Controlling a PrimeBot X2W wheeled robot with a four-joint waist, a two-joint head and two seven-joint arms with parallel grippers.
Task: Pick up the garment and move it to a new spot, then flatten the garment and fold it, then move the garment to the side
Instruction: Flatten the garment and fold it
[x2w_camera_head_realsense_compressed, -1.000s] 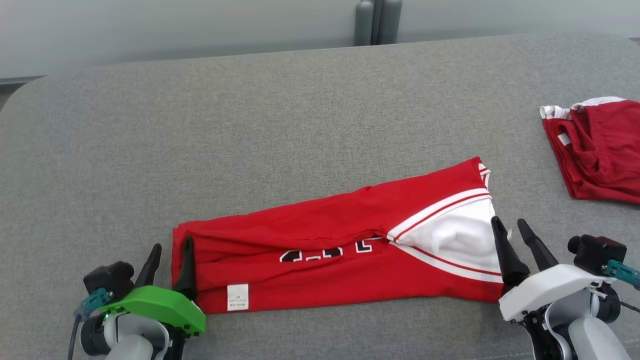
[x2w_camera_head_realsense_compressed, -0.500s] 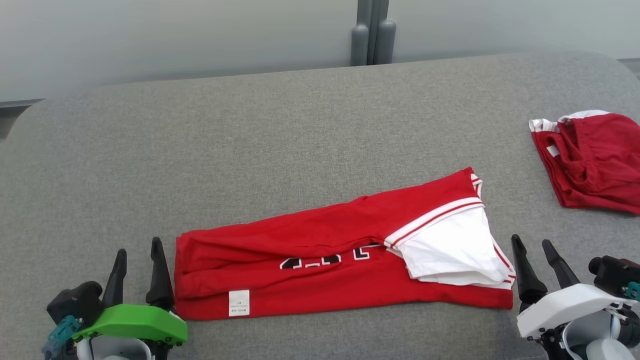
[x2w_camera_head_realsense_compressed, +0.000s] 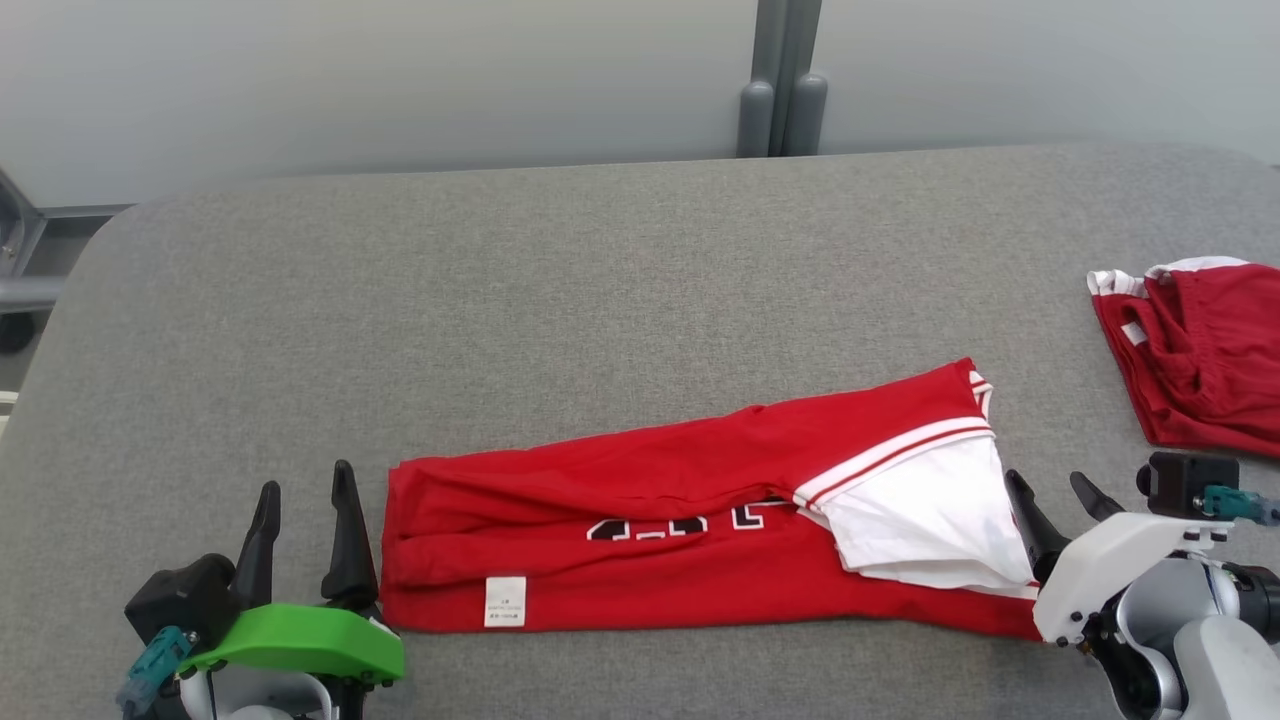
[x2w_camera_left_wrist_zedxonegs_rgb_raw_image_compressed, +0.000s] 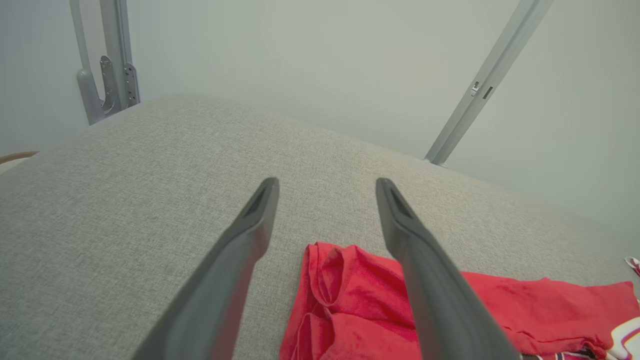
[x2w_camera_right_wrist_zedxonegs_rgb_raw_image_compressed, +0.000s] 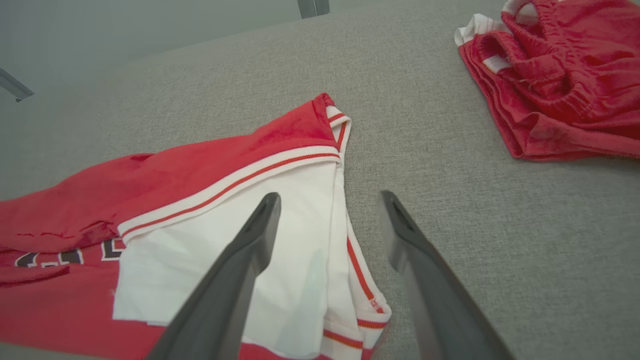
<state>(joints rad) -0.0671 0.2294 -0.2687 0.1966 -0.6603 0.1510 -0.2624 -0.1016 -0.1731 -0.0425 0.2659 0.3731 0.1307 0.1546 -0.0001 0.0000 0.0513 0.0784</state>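
The garment (x2w_camera_head_realsense_compressed: 690, 520) is a red jersey with white trim and black numerals, folded into a long band across the grey padded table (x2w_camera_head_realsense_compressed: 560, 300). A white care label (x2w_camera_head_realsense_compressed: 504, 601) shows near its left end. My left gripper (x2w_camera_head_realsense_compressed: 303, 494) stands open just off the jersey's left end, holding nothing. In the left wrist view the red cloth (x2w_camera_left_wrist_zedxonegs_rgb_raw_image_compressed: 350, 295) lies between and below the spread fingers (x2w_camera_left_wrist_zedxonegs_rgb_raw_image_compressed: 250, 235). My right gripper (x2w_camera_head_realsense_compressed: 1050, 492) is open at the jersey's right end, beside the white panel (x2w_camera_right_wrist_zedxonegs_rgb_raw_image_compressed: 260, 240), with nothing in it.
A second red garment (x2w_camera_head_realsense_compressed: 1195, 350) with white trim lies bunched at the table's right edge, also in the right wrist view (x2w_camera_right_wrist_zedxonegs_rgb_raw_image_compressed: 555, 80). Grey posts (x2w_camera_head_realsense_compressed: 780, 100) stand behind the table against a pale wall. The table's far half is bare fabric.
Both grippers have stayed open at the jersey's ends, the left one now higher. The white panel has settled flat. The head camera has tilted and shifted.
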